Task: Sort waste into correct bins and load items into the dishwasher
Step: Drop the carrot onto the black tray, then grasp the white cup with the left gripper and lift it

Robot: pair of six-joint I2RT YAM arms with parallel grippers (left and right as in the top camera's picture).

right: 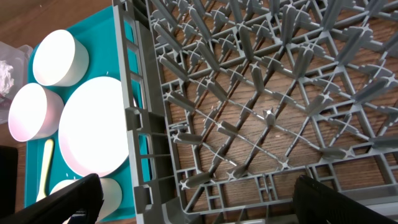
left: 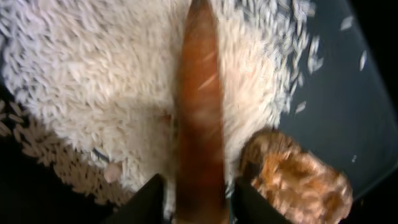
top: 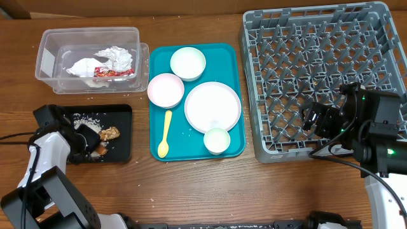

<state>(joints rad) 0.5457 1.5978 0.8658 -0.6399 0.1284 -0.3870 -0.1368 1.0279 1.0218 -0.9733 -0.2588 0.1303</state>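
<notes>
Just to the left of the teal serving tray [top: 224, 56], level with its back edge, the clear tub [top: 48, 38] already holds the crumpled napkins [top: 109, 60] and the red wrapper [top: 112, 73]. Left of the teal tray's front half sits the black tray [top: 123, 145], carrying the rice [top: 82, 119] and the brown clump [top: 110, 133].

The left claw [left: 200, 208] is low over that black tray, and the sausage stick [left: 200, 118] lies on the rice between its jaws. A thin gap seems to show on each side, and the claw is letting go of the stick. By the look of it, the waste is nearly all sorted.

On the teal tray the white bowl [top: 187, 63], pink bowl [top: 165, 90], plate [top: 212, 106], cup [top: 217, 140] and spoon [top: 165, 133] all wait. None of them is loaded yet.

Right of the teal tray, the grey rack [top: 318, 57] is bare of dishes. The right claw [top: 315, 118] hovers over the rack's front part, jaws wide and empty.

So the whole dishwasher half of the job is left.

The bench [top: 191, 191] is brown wood grain, and nothing of the room shows beyond it.
</notes>
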